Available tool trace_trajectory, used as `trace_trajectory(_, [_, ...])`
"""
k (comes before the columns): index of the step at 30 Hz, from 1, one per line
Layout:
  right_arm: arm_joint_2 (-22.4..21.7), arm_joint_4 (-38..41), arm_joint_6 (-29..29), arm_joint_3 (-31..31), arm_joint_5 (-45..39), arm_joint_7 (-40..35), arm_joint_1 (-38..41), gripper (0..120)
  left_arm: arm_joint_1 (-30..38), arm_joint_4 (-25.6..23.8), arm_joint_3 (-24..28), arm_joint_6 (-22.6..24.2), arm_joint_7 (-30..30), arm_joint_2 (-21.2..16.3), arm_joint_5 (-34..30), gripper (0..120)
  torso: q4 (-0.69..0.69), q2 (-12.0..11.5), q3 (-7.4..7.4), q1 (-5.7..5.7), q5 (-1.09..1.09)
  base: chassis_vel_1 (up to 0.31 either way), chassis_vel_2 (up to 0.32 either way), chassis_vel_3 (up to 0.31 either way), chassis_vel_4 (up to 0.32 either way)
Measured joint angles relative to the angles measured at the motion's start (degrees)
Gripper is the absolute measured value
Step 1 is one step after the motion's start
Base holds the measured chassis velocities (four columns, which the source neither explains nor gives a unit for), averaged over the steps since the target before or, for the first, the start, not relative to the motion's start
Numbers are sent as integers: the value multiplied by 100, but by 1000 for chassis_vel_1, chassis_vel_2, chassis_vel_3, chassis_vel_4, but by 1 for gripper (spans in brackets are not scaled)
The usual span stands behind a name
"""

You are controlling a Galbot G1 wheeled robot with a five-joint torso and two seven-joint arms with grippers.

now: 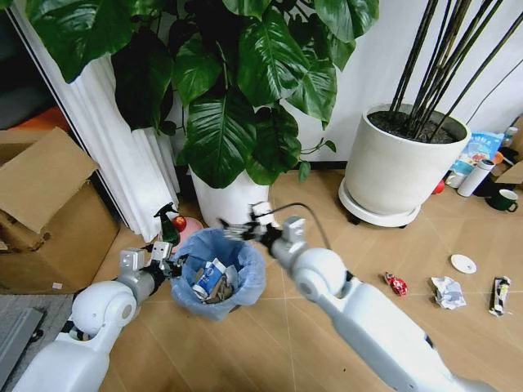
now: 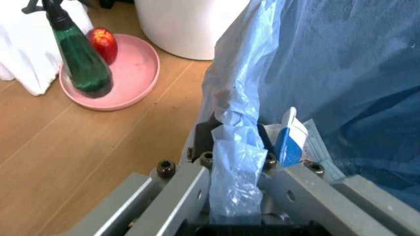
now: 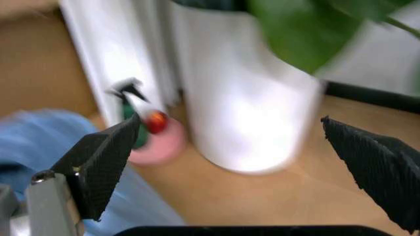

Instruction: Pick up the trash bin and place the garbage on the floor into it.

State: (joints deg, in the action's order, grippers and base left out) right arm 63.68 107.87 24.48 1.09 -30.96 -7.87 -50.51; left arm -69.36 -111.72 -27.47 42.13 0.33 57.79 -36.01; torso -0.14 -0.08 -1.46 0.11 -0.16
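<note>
the left arm reaches forward and low from the robot's left, its left gripper (image 1: 167, 263) at the near-left rim of the trash bin (image 1: 219, 276); in the left wrist view the jaws are closed on the rim, with a fold of the light blue bag liner (image 2: 231, 162) pinched between them; the right arm stretches across from the robot's right, elbow bent, and the right gripper (image 1: 242, 229) hovers over the far rim of the bin; in the right wrist view its dark fingertips (image 3: 104, 156) stand wide apart with nothing between them.

the bin sits on the wooden floor in front of the white plant pot (image 1: 230, 198); inside it a blue-white carton (image 1: 209, 278) and some paper show, the rest of the contents hard to make out; more garbage lies well apart on the floor to the robot's right: a red wrapper (image 1: 396, 283), a crumpled white paper wad (image 1: 448, 291), a white disc (image 1: 463, 263) and a dark-ended packet (image 1: 499, 295) cut close by the frame edge.

just beside the bin, a green spray bottle (image 2: 80, 55) and a red apple (image 2: 103, 43) rest on a pink dish (image 2: 135, 73); the right wrist view is blurred, so these appear there as smears.
</note>
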Motion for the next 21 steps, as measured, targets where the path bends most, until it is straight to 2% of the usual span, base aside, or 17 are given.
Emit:
trace_trajectory(4, [-167,15,0,-411,160,77,-312,100,-10,-17,4,0,0,33,10,0,-1,0,0,0,-1,0,0,0,0])
trace_trajectory(12, [-56,-38,-9,-813,182,74,-482,100,-47,-32,19,0,11,60,44,0,3,0,0,0,-2,-21,-16,33,23])
trace_trajectory(21, [26,-41,-5,-933,209,68,-634,100,-97,-84,-18,0,41,40,47,0,2,0,0,-1,-1,-167,-164,171,175])
